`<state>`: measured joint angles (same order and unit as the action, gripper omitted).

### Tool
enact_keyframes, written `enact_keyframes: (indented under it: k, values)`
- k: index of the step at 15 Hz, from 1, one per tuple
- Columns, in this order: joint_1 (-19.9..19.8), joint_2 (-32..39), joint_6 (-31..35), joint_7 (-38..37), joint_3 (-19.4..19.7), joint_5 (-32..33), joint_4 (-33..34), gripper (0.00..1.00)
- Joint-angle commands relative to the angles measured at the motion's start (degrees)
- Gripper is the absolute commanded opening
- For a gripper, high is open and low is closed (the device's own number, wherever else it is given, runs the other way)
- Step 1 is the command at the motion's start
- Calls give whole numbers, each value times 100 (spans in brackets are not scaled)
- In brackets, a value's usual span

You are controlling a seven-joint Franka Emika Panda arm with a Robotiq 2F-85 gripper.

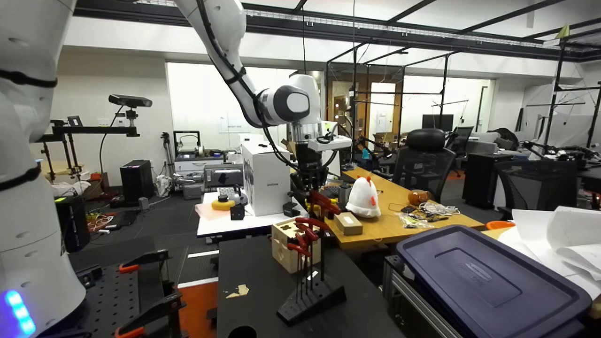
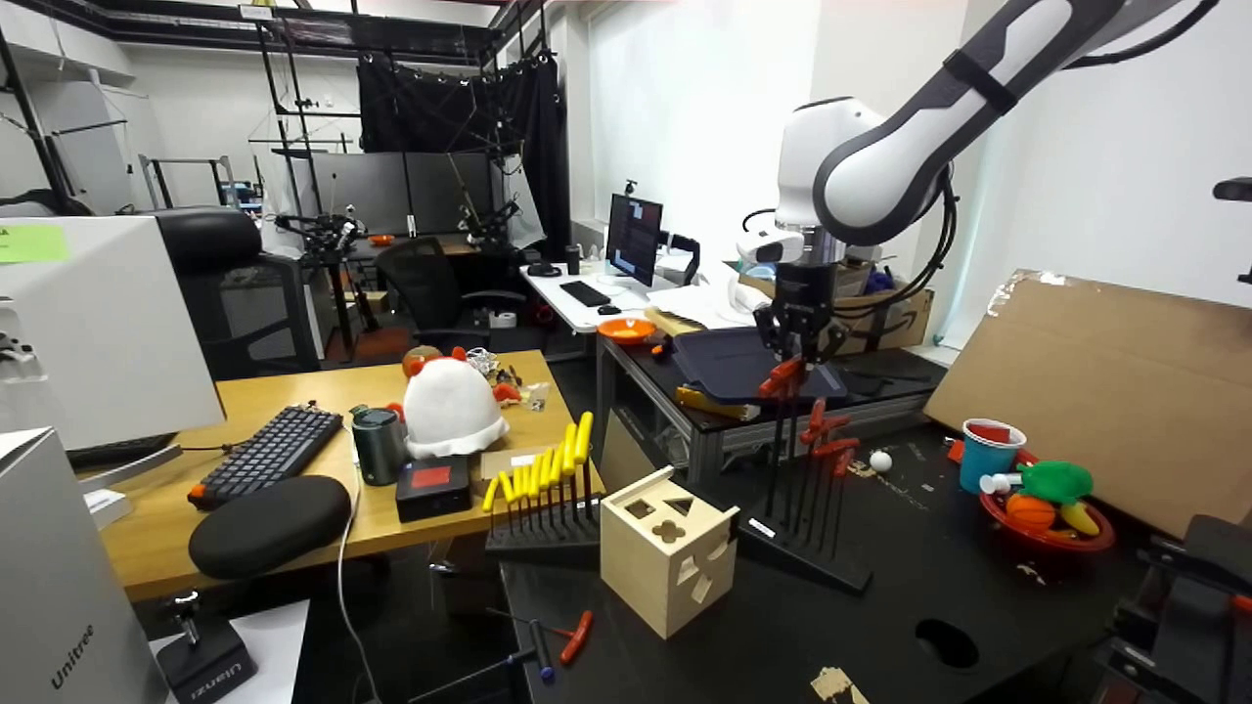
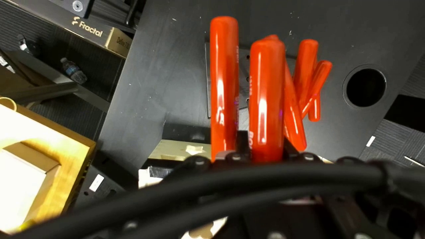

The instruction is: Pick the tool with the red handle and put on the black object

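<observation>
My gripper (image 3: 266, 146) is just above a black stand, with its fingers close on both sides of a red handle (image 3: 266, 96), and looks shut on it. A second tall red handle (image 3: 224, 83) is beside the left finger. Smaller red-handled tools (image 1: 306, 232) stand upright in the black stand (image 1: 312, 300). The stand shows also in an exterior view (image 2: 812, 562). The gripper is at the tall red handles in both exterior views (image 1: 313, 185) (image 2: 797, 354). The held tool's shaft reaches down to the stand; whether its end is in a hole cannot be told.
A wooden shape box (image 2: 675, 567) stands beside the stand, with a stand of yellow-handled tools (image 2: 543, 543) behind it. A loose red-handled tool (image 2: 577, 638) lies near the table edge. A red bowl of toys (image 2: 1097, 550) and a blue cup (image 2: 984, 460) are at the far side.
</observation>
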<state>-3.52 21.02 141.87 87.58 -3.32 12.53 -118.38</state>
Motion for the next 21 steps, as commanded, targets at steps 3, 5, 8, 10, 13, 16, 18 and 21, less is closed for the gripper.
enact_keyframes:
  k: [3,5,8,10,13,16,18,21]
  values:
    - [-92,4,152,191,41,109,-15,6]
    - [-136,58,150,245,40,96,5,6]
    - [-201,116,177,359,48,94,37,6]
    - [-242,136,221,436,48,85,63,6]
    - [-271,159,317,507,51,92,97,6]
    - [-284,157,438,488,56,98,82,6]
    - [-277,154,516,456,65,115,65,6]
    - [-246,140,643,387,84,159,12,6]
